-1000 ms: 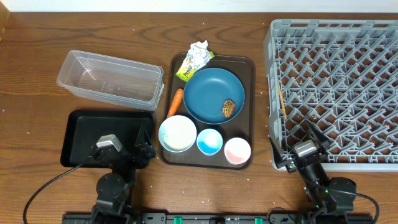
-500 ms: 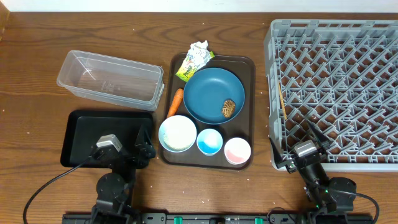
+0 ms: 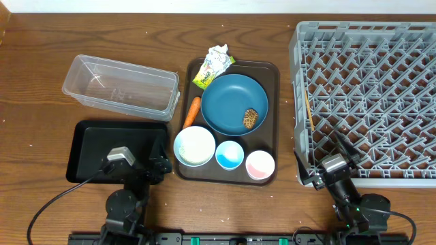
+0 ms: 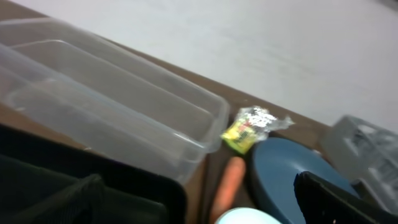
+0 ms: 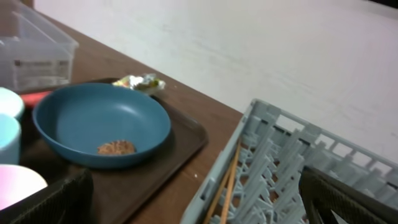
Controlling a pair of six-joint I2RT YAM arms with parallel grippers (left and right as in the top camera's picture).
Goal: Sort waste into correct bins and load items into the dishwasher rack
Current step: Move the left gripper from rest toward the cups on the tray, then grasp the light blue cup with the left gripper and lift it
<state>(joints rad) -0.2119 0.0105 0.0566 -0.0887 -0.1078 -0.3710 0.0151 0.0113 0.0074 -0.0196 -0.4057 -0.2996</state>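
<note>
**Both arms parked at the near edge, nothing held**

The left gripper [image 4: 198, 186] sits over the near right corner of the black tray [image 3: 88, 139], its fingers spread wide with nothing between them; the right gripper [image 5: 194, 180] sits at the near left corner of the dishwasher rack [image 3: 368, 102], likewise spread and bare.

The clear tub [image 3: 121, 65] lies on the wooden table [image 3: 41, 41] just beyond the black tray, slightly angled, with nothing visible inside; the black tray's bare floor shows no waste either.

Between the bins and the rack lies the brown serving tray [image 3: 276, 102]; on it the dark blue bowl [image 3: 228, 99] takes the far half, with the brown food lump [image 3: 251, 118] resting inside it toward its near right; along the tray's near edge stand, from left to right, the white bowl [image 3: 195, 145], the blue-lined cup [image 3: 229, 155] and the pink-lined cup [image 3: 259, 165], close together.

The carrot [image 3: 192, 111] lies on the tray's left rim, just beside the blue bowl and just beyond the white bowl; the crumpled wrapper [image 3: 214, 66] rests at the tray's far left corner, overhanging the rim onto the table.

The rack holds none of the bowls or cups; a pair of thin wooden sticks [image 5: 225, 183] lies in it along its left wall.
</note>
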